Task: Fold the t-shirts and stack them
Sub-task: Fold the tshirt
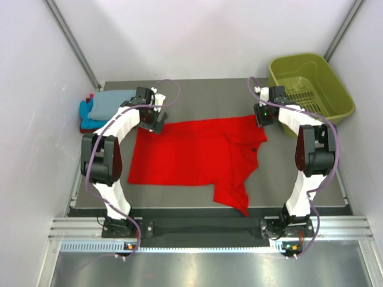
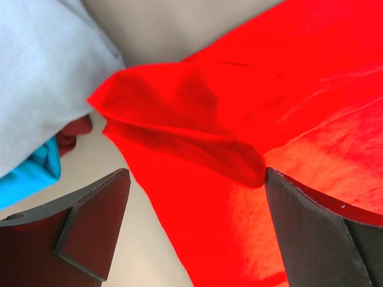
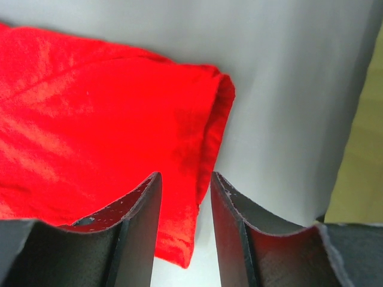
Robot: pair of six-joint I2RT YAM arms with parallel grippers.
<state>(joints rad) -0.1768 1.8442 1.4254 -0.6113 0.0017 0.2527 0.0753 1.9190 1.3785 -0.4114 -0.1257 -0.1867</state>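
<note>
Tabletop [image 1: 197,95], red t-shirt [image 1: 185,155] lengthwise left-right

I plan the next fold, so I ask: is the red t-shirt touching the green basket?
Apart. The right wrist view shows a strip of bare table between the red t-shirt and the basket.

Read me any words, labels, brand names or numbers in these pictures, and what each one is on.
None can be read. The red t-shirt is plain, and the folded stack of shirts and the green basket show no print or label.
</note>
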